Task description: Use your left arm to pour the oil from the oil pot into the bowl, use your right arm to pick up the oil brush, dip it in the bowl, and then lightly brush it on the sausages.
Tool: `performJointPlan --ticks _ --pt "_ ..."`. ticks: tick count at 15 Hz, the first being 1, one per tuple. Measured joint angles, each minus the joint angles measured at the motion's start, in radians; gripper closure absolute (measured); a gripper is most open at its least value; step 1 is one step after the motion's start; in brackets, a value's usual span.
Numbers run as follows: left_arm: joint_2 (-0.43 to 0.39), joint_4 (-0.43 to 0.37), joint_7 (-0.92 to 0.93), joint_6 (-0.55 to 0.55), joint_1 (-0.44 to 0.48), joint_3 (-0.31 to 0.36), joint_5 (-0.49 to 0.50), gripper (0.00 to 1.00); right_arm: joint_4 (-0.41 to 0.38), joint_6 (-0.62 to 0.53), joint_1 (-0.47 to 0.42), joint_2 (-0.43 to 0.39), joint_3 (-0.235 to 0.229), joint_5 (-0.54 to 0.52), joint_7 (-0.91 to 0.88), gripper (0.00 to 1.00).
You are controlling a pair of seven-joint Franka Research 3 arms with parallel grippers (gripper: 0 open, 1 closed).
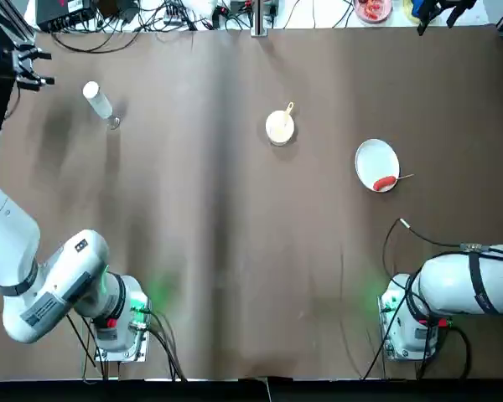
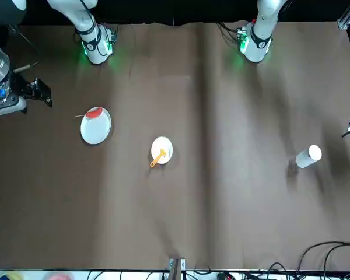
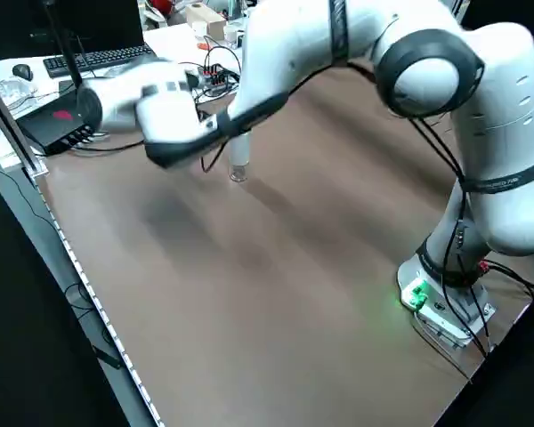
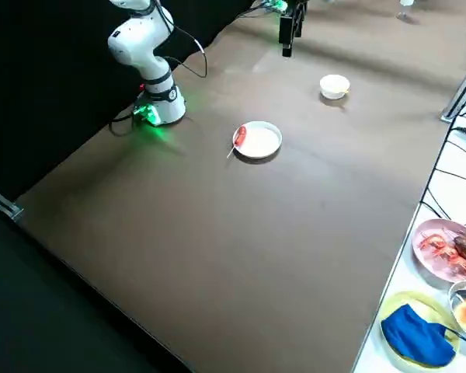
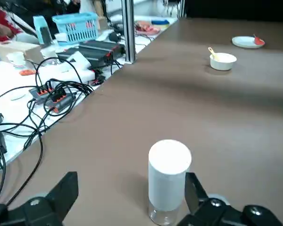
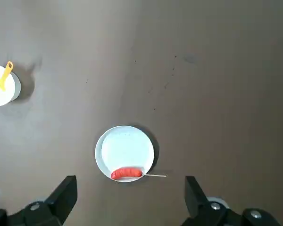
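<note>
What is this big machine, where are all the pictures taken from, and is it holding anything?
It is a robot with two white arms fixed to a table. Each arm ends in a pincer with two fingers. One picture looks straight down, one faces the robot from across the table, two look down from its sides, and two come from its wrists.

On the table stands a bottle with a white cap. A small bowl has a yellow-orange brush in it. A plate holds a red sausage on a stick.

Neither pincer holds anything. The left one is open near the bottle; the right one is open, over by the plate.
</note>
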Motion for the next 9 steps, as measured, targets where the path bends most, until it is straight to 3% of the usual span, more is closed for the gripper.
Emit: performJointPlan --ticks 4,9 --pt "0.113 0.002 0.054 -0.026 0.047 -0.002 -0.108 0.0 0.0 -0.002 0.0 0.0 0.0 0.0 0.0 0.0" --pt "0.167 0.002 0.056 -0.052 0.066 -0.006 -0.159 0.0 -0.001 -0.006 0.001 0.0 0.001 0.0 0.0 0.0"
